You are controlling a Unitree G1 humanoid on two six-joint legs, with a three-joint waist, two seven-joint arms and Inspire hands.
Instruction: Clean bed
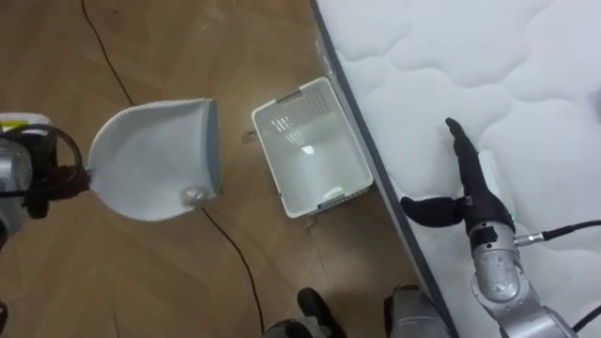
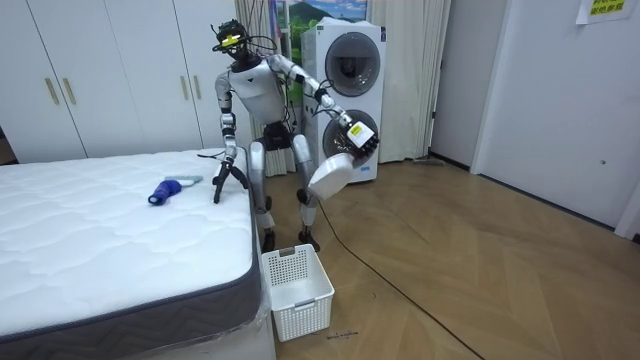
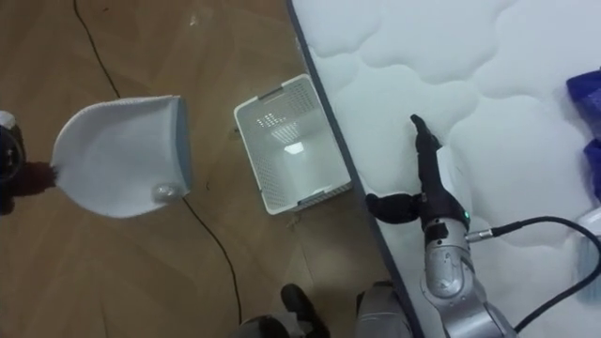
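The right robot hand (image 1: 472, 199) lies flat on the bed (image 1: 507, 66) near its edge, fingers straight and thumb out, holding nothing. The left robot hand (image 1: 36, 178) is closed round the handle of a white dustpan (image 1: 155, 160), held in the air over the wooden floor (image 1: 169, 282) beside a white plastic basket (image 1: 291, 96) that stands against the bed's side. Farther along the mattress lies a small blue item (image 2: 163, 191), perhaps a brush. The emptying step seems in hand. Next, the pan needs tipping over the basket, so the litter drops in.
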